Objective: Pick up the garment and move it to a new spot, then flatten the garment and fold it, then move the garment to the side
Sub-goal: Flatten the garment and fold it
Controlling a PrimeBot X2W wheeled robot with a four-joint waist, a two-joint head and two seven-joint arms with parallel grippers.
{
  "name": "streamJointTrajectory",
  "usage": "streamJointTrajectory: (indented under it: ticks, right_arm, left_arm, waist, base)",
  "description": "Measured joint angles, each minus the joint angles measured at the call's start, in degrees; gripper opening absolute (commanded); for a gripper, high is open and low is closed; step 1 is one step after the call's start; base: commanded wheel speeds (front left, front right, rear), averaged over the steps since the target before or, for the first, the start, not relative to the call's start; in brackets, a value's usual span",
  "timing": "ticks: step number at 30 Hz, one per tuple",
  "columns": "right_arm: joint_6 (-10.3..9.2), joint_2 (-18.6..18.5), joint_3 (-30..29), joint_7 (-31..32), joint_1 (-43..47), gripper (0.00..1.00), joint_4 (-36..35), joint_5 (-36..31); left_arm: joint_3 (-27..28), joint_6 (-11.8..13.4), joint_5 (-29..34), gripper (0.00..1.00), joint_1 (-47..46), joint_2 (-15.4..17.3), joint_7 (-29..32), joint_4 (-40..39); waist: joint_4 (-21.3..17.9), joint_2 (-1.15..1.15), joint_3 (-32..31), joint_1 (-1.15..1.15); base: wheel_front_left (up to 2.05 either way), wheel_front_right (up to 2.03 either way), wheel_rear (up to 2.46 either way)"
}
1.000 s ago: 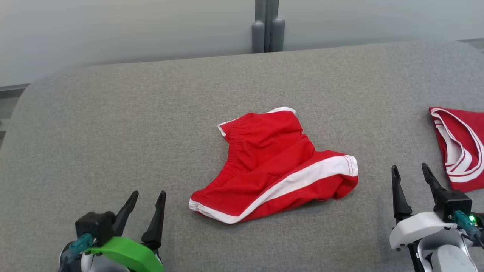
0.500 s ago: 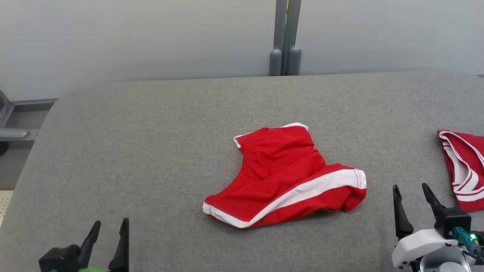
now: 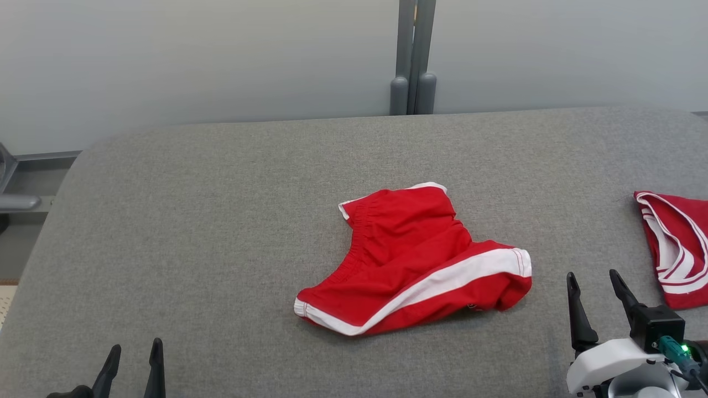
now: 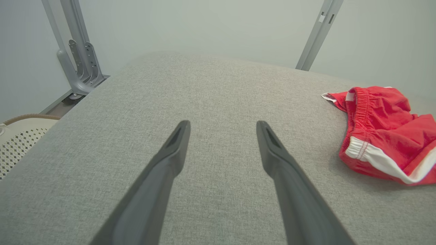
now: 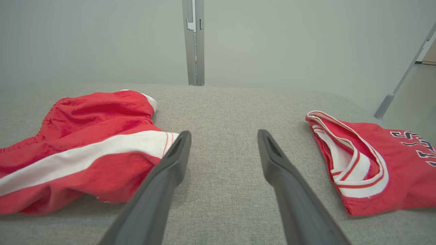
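Grey fabric-covered surface (image 3: 193, 232), rounded at its far corners, set before a pale wall (image 3: 193, 55). Grey metal post (image 3: 412, 55) stands upright behind the far edge. Red jersey (image 3: 677, 243), with white-and-red trim and dark lettering, lies folded toward the right side. White perforated basket (image 4: 17, 139) sits beyond the left edge.

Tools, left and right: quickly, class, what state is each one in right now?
Left tool: open, holding nothing.
Right tool: open, holding nothing, between the red shorts and the red jersey.
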Motion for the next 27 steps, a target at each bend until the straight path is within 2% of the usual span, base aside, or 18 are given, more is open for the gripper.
streamJointTrajectory:
  ticks: [5,10,23,27]
  right_arm:
    - [0.0,0.07,-0.02,0.0,0.14,1.0,-0.35,0.3]
    - [0.0,0.22,-0.03,0.0,0.2,1.0,-0.33,0.3]
    - [0.0,0.35,0.13,0.0,0.04,1.0,-0.24,0.36]
    - [-0.01,0.19,3.03,0.45,-0.35,1.0,2.1,2.66]
  left_arm:
    - [2.24,-2.52,2.78,1.0,0.03,-2.0,0.01,1.44]
    - [3.88,-3.81,4.27,1.0,-0.01,-3.16,0.01,2.33]
    - [4.75,-4.74,6.35,1.0,-0.73,-4.37,0.01,3.86]
    - [4.68,-4.76,6.3,1.0,-0.73,-4.21,0.02,4.99]
  waist:
    - [-0.12,0.0,-0.05,0.0]
    - [-0.42,0.0,-0.12,0.0]
    - [-0.61,0.0,0.5,0.0]
    - [-0.63,0.0,0.57,0.0]
  base:
    - [0.0,0.0,0.0]
    - [0.0,0.0,0.0]
    - [0.0,0.0,0.0]
    - [0.0,0.0,0.0]
